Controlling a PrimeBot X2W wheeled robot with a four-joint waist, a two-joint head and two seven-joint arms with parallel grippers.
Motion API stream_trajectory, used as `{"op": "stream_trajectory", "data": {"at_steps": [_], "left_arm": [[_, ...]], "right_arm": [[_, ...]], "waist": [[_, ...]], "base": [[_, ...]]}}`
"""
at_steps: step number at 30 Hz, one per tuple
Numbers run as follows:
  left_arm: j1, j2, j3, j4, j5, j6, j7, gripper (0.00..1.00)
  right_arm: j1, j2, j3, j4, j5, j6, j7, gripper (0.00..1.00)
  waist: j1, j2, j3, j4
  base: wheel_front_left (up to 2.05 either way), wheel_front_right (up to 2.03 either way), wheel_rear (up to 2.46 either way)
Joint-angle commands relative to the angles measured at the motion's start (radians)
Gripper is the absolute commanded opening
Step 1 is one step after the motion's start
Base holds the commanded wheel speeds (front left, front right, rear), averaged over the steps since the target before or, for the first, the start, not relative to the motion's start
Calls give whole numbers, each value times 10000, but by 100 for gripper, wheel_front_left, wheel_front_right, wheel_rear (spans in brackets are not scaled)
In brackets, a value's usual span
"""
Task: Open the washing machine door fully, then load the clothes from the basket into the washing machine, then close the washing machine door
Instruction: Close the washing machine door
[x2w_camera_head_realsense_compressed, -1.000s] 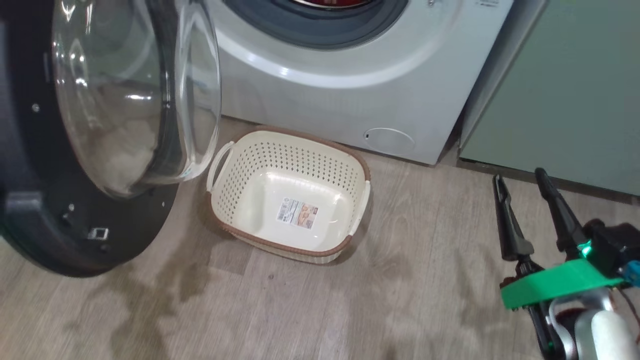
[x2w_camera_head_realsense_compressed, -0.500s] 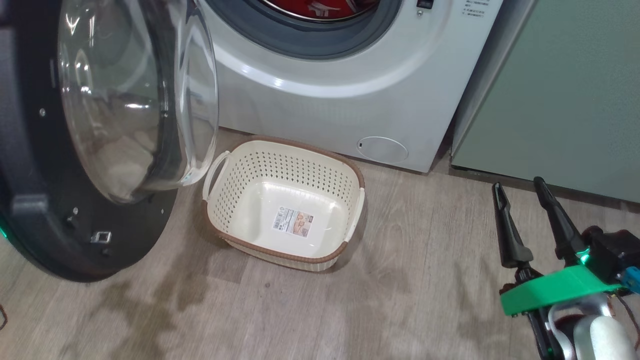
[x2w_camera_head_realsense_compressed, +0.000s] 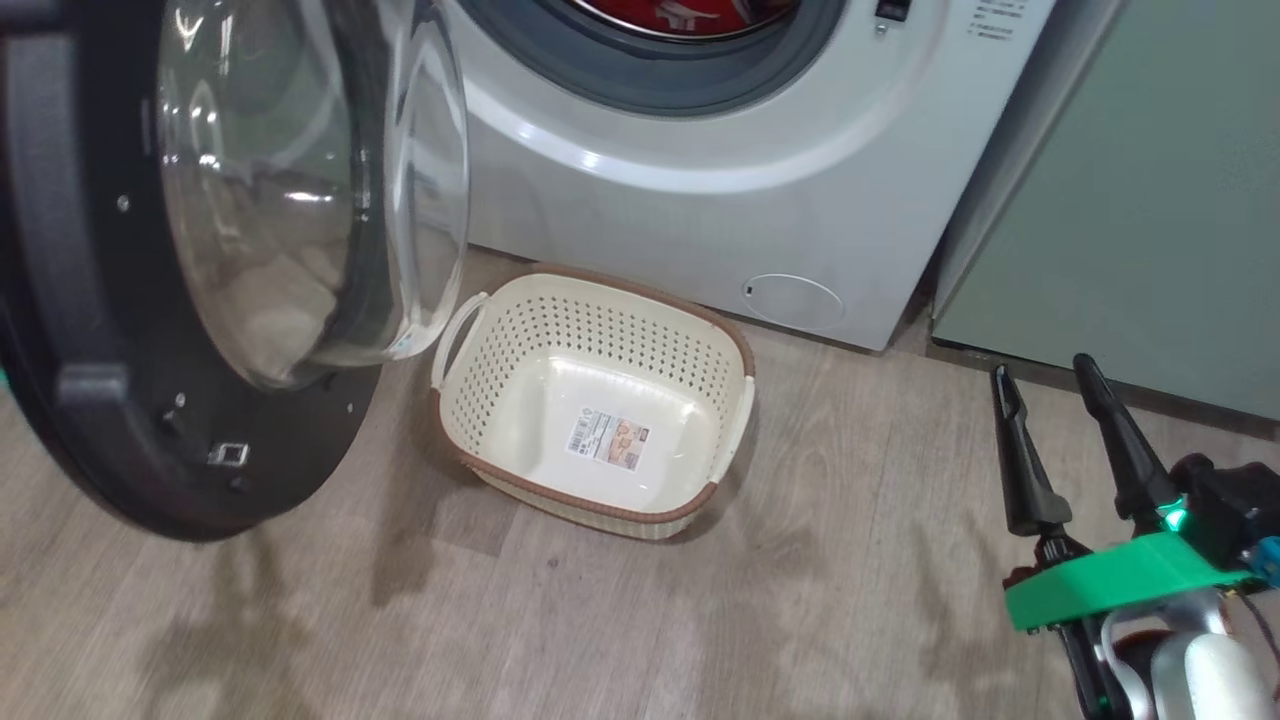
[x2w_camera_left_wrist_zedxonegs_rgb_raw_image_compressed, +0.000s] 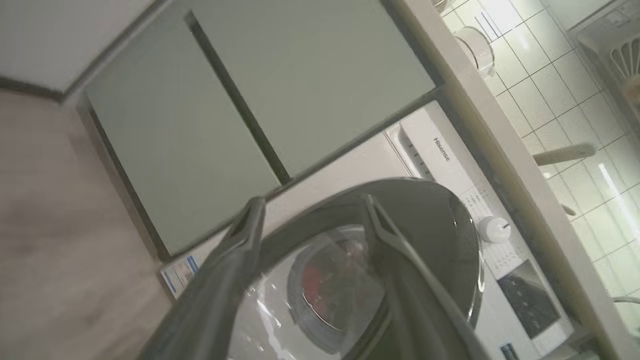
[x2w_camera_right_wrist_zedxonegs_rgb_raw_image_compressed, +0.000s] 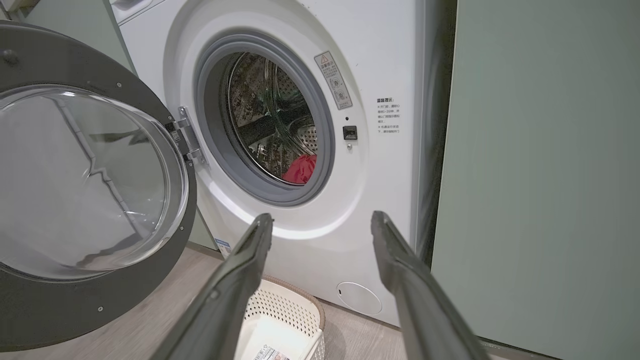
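The washing machine door (x2w_camera_head_realsense_compressed: 110, 400) stands swung open at the left, its clear glass bowl (x2w_camera_head_realsense_compressed: 300, 200) bulging toward the basket. Red clothes (x2w_camera_head_realsense_compressed: 690, 12) lie inside the drum of the white washing machine (x2w_camera_head_realsense_compressed: 700, 230), and show in the right wrist view as clothes (x2w_camera_right_wrist_zedxonegs_rgb_raw_image_compressed: 301, 170). The cream basket (x2w_camera_head_realsense_compressed: 600, 330) sits on the floor in front of the machine with just a label on its floor. My right gripper (x2w_camera_head_realsense_compressed: 1041, 370) hangs open at the lower right, nothing between its fingers. My left gripper (x2w_camera_left_wrist_zedxonegs_rgb_raw_image_compressed: 310, 207) is open close to the door's outer face (x2w_camera_left_wrist_zedxonegs_rgb_raw_image_compressed: 430, 220).
A pale green cabinet (x2w_camera_head_realsense_compressed: 1130, 200) stands right of the machine, close behind my right gripper. The wood-look floor (x2w_camera_head_realsense_compressed: 700, 620) stretches in front of the basket. In the left wrist view, more green cabinet fronts (x2w_camera_left_wrist_zedxonegs_rgb_raw_image_compressed: 200, 125) sit left of the machine under a counter.
The head camera has shifted, so the whole picture has moved and more of the red clothes show in the drum. Door, basket and right gripper keep their places relative to each other.
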Motion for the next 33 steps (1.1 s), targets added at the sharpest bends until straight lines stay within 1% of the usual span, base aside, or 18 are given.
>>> {"op": "stream_trajectory", "data": {"at_steps": [1, 2, 3, 6, 8, 10, 13, 16, 22, 23, 29, 33], "left_arm": [[-183, 551, 205, -669, 1013, -88, -802, 100], [-96, 550, 98, -892, 1570, -93, -1353, 100], [225, 571, -252, -1440, 2767, -97, -2426, 100], [897, 695, -954, -2023, 4932, -100, -3985, 100], [1313, 655, -1463, -2279, 6235, -76, -4704, 100], [1679, 592, -1886, -2461, 7330, 117, -5212, 100], [2200, 491, -2386, -2587, 8491, 464, -5599, 100], [2698, 344, -2714, -2736, 9337, 864, -5841, 100], [3614, -130, -3164, -3183, 10322, 1425, -6173, 100], [3614, -130, -3164, -3183, 10322, 1425, -6173, 100], [4182, -609, -3329, -3464, 10579, 1768, -6326, 100], [4344, -782, -3418, -3647, 10671, 1813, -6420, 100]], "right_arm": [[-174, -66, 192, -327, 26, 0, -99, 100], [-180, -66, 180, -336, 13, 0, -94, 100], [-195, -66, 157, -355, -17, 0, -82, 100], [-197, -66, 140, -400, -89, 0, -40, 100], [-187, -66, 154, -416, -137, 0, -10, 100], [-166, -66, 168, -419, -162, 0, 19, 100], [-107, -66, 238, -434, -202, 0, 71, 100], [-63, -66, 311, -445, -247, 0, 124, 100], [65, -66, 402, -438, -278, 0, 177, 100], [65, -66, 402, -438, -278, 0, 177, 100], [298, -66, 395, -372, -245, 0, 208, 100], [400, -66, 393, -354, -218, 0, 225, 100]], "waist": [[0, -1, 15, 95], [0, -1, 21, 135], [0, -1, 16, 210], [0, -1, -8, 329], [0, -1, -48, 395], [0, -1, -104, 458], [0, -1, -184, 522], [0, -1, -233, 551], [0, -1, -347, 582], [0, -1, -347, 582], [0, -1, -598, 621], [0, -1, -713, 650]], "base": [[0, 0, 0], [0, 0, 0], [0, 0, 0], [0, 0, 0], [0, 0, 0], [0, 0, 0], [0, 0, 0], [0, 0, 0], [0, 0, 0], [0, 0, 0], [0, 0, 0], [0, 0, 0]]}}
